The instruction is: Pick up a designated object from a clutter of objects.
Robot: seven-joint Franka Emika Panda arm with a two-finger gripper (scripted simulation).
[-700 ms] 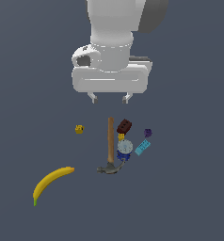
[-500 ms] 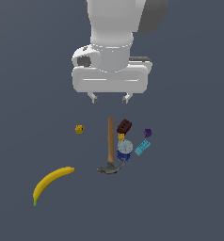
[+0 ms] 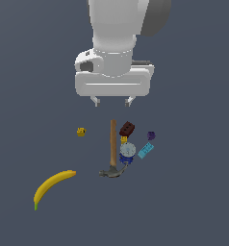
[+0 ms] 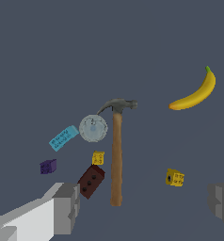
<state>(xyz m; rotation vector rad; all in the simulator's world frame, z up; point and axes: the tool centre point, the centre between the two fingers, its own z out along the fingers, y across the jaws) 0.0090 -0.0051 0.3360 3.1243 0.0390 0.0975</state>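
The tiny dark purple block (image 3: 151, 136) lies on the grey floor at the exterior view's right of the clutter, beside the light blue flat brick (image 3: 145, 151). It also shows in the wrist view (image 4: 48, 166). My gripper (image 3: 112, 102) hangs open and empty well above the pile, up and to the exterior view's left of the purple block. In the wrist view its two fingers (image 4: 67, 207) stand wide apart with nothing between them.
A wooden-handled hammer (image 3: 113, 146), a dark red-brown brick (image 3: 127, 129), a small yellow piece (image 3: 124, 139) and a round bluish-white item (image 3: 127, 150) lie close together. Another yellow piece (image 3: 81, 131) and a banana (image 3: 53, 185) lie apart at the exterior view's left.
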